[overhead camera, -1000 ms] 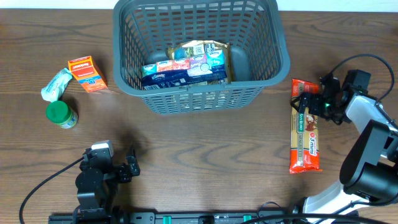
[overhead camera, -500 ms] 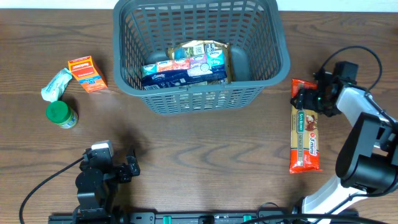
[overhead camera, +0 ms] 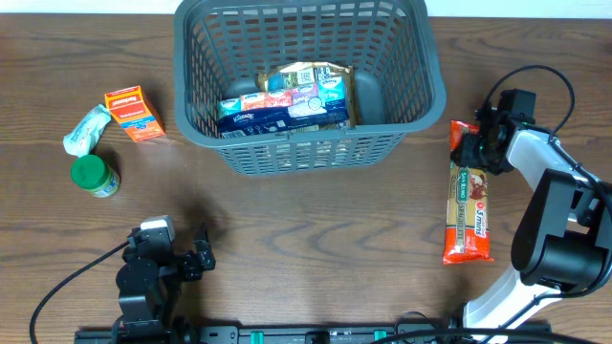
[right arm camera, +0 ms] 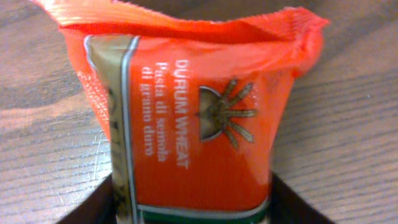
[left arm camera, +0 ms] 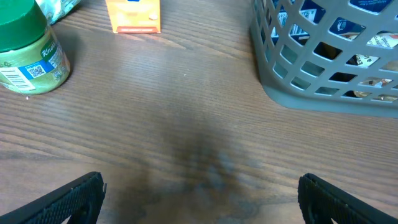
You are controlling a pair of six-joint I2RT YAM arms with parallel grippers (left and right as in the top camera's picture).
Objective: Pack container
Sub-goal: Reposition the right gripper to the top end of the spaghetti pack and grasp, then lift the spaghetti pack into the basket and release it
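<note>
The container (overhead camera: 435, 76) is a dark grey-blue lattice basket at the back centre, and its corner (left arm camera: 298, 99) shows in the left wrist view. Inside it lie a blue tissue pack (overhead camera: 253, 117) and snack bags (overhead camera: 306, 81). A long orange pasta packet (overhead camera: 468, 215) lies on the table right of the basket. My right gripper (overhead camera: 475, 145) has closed on its far end; in the right wrist view the packet (right arm camera: 193, 93) fills the gap and both fingers of the gripper (right arm camera: 193, 202) press its sides. My left gripper (left arm camera: 202, 202) stands open over bare wood at the front left (overhead camera: 182, 244).
At the far left sit a green-lidded jar (overhead camera: 94, 176) (left arm camera: 28, 53), a small orange box (overhead camera: 134, 114) (left arm camera: 132, 14) and a white-green packet (overhead camera: 86, 129). The right arm's cable loops above its wrist (overhead camera: 540, 81).
My right gripper moved left onto the pasta packet's far end and closed from wide open onto it; the packet shifted slightly. The left arm stayed still.
</note>
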